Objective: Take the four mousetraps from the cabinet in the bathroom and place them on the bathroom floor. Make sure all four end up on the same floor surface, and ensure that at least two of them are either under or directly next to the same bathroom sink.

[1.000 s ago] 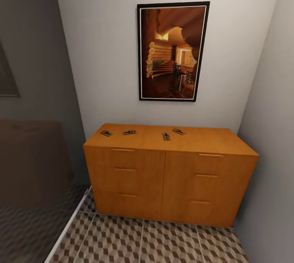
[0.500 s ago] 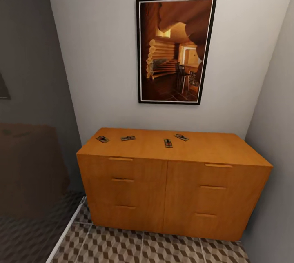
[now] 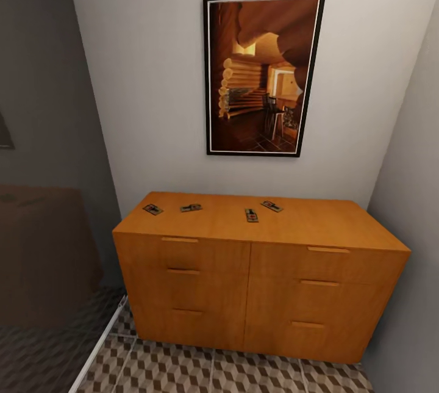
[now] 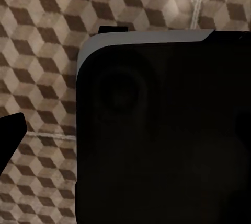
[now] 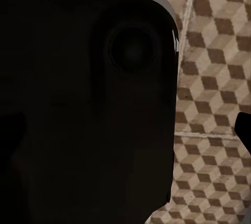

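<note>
Since a second ago our head camera has drawn closer and tilted up, so the cabinet looms larger and the picture sits higher; the things themselves have not shifted.

Nearest us, both wrist views look down on the bathroom floor, its brown, beige and white cube tiles crossed by pale grout lines, with a large dark body of our own rig blocking much of each view. A dark sliver at the edge of each wrist view may be a fingertip, but we cannot tell whether either gripper is open or closed.

Farther on, the head view shows the same tiles running up to the foot of the cabinet, with a pale strip beside them.

On the cabinet's top lie the four mousetraps, spread in a loose row toward the back, the two on the right close together.

Behind it, a framed picture hangs on the white wall.
</note>
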{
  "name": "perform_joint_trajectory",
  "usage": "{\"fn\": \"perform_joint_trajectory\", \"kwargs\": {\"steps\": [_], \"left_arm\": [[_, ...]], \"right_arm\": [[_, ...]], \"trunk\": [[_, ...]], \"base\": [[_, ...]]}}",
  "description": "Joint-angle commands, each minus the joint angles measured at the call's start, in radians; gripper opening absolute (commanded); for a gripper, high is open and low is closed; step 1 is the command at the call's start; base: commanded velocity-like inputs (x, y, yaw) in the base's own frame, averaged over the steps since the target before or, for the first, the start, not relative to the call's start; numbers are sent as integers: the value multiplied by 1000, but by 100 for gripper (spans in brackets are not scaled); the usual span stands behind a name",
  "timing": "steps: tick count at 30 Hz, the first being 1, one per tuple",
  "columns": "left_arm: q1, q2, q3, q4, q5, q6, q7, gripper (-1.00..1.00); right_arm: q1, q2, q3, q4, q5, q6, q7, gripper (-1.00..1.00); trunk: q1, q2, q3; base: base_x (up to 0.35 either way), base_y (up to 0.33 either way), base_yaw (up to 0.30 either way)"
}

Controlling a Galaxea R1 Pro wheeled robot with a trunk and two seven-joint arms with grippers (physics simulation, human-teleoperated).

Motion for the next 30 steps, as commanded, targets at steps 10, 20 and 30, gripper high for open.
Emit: {"fn": "perform_joint_trajectory", "kwargs": {"steps": [10,20,30], "left_arm": [[0,-2,1,-1,2,-2,0,100],[58,51,40,44,3,-58,27,100],[56,57,38,-4,5,-71,27,100]], "right_arm": [[0,-1,9,0,11,-13,-1,100],[58,-18,15,51,-12,-70,23,100],[92,-74,15,-6,-12,-111,32,100]], "trunk": [[0,0,-1],[0,0,-1],[0,0,-1]], "base": [[1,0,0],[0,0,0],[0,0,0]]}}
